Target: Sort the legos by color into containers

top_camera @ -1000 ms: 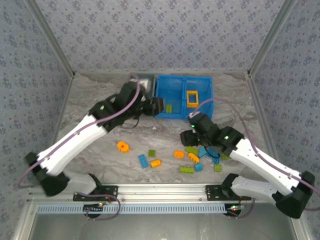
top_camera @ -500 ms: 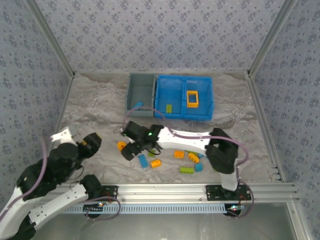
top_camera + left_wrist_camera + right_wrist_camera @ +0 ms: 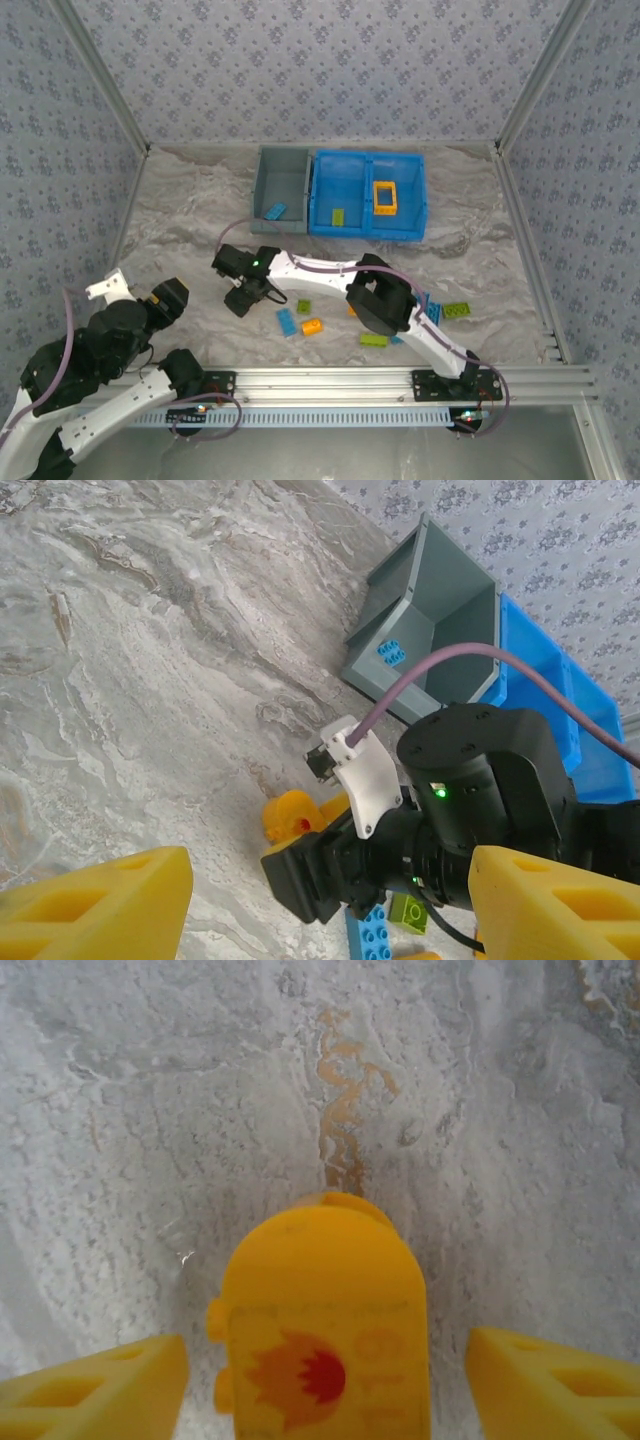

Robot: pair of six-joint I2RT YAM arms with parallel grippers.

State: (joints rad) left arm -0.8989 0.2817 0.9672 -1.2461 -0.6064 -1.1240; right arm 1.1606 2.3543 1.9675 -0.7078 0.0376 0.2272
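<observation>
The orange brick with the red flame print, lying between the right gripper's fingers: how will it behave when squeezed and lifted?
Probably stiff: the orange brick looks like hard moulded plastic. Its far end is rounded and smooth, so it may slip if the right gripper closes there. Small beside the fingers, so likely light.

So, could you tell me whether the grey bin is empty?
Not empty: a single blue brick lies on the floor of the grey bin, near a corner.

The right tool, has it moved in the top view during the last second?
Yes. The right tool went left: from in front of the blue bin to in front of the grey bin, near its left wall.
</observation>
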